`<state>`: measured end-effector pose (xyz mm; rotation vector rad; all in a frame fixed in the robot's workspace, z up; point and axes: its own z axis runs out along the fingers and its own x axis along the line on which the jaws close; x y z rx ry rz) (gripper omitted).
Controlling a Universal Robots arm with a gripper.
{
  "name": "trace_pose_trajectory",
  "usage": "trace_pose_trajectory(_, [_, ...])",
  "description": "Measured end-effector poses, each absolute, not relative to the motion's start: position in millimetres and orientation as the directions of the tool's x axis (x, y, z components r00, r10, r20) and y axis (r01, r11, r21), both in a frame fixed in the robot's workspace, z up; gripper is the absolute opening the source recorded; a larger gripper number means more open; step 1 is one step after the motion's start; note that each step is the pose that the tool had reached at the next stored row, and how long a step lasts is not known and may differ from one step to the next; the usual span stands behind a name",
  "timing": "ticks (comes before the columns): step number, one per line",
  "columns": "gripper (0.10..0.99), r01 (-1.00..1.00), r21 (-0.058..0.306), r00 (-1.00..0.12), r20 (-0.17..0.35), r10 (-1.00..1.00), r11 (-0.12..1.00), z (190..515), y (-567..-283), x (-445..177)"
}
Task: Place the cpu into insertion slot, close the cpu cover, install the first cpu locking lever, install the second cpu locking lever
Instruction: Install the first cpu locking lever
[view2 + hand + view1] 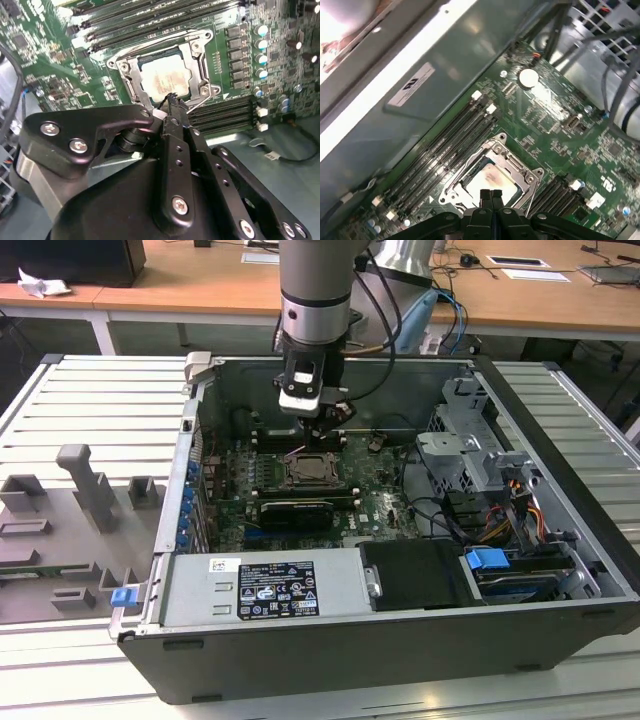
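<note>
Nearest me in the exterior view, the case lies open on the slatted table. PSU runs along the case's front edge, and the drive cage is at the exterior view's right. Grey fixtures sit on the table outside the case, at the exterior view's left.

Behind the PSU is the board. Mid-board, twd the case's back wall, is the slot.

CPU is in the slot, flat, pale face up; both wrist views show it. Cover is down over it, w/ the frame all round and the chip showing thru the window. A thin wire lever runs along the slot's edge on the gripper's side. Can't tell if it's hooked down.

Gripper hangs from the arm over the slot's far edge. In the second wrist view the gripper ends right at the slot's rim, by one end of the lever. In the first wrist view the gripper is narrow, fingers pressed tog, no gap I can see. Can't tell whether it pinches anything or touches the rim.

Memory slots lie on both sides of the slot. Beyond the case's back wall stand wooden desks.
</note>
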<state>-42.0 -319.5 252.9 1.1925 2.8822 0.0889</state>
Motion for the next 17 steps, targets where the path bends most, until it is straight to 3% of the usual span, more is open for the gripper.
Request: trace_pose_trajectory(17, [0.106,0.542,0.061,-0.84,0.002,0.543,0.838,252.9,-319.5,-42.0])
